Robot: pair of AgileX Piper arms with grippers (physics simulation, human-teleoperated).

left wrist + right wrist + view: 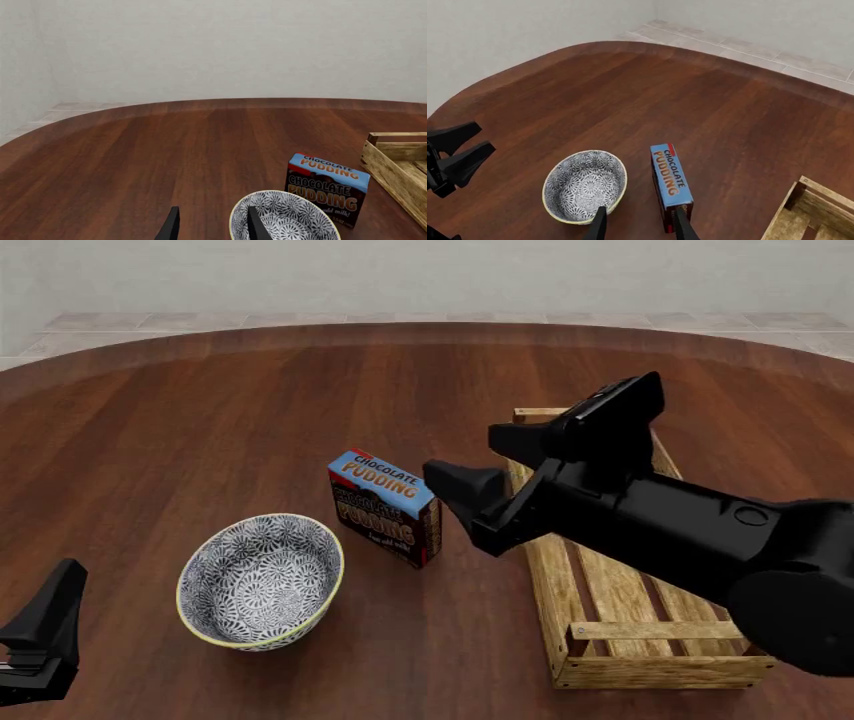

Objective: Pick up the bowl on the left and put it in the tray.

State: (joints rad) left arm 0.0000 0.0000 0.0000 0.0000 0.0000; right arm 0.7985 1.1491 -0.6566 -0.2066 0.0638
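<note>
The blue-and-white floral bowl [260, 580] stands upright on the table at the front left, with nothing in it. My left gripper [64, 592] hovers to the left of it, apart from it, open and holding nothing; in the left wrist view the bowl [287, 220] lies just past one of its fingers [257, 226]. The slatted wooden tray [627, 585] lies to the right. My right gripper [457, 502] hangs open above the table between the tray and the pudding box, pointing toward the box.
A blue-and-brown chocolate pudding box [384, 505] stands between bowl and tray, close to the bowl's far right side. The right arm's black body covers part of the tray. The dark wood table [200, 410] curves away at the far edge.
</note>
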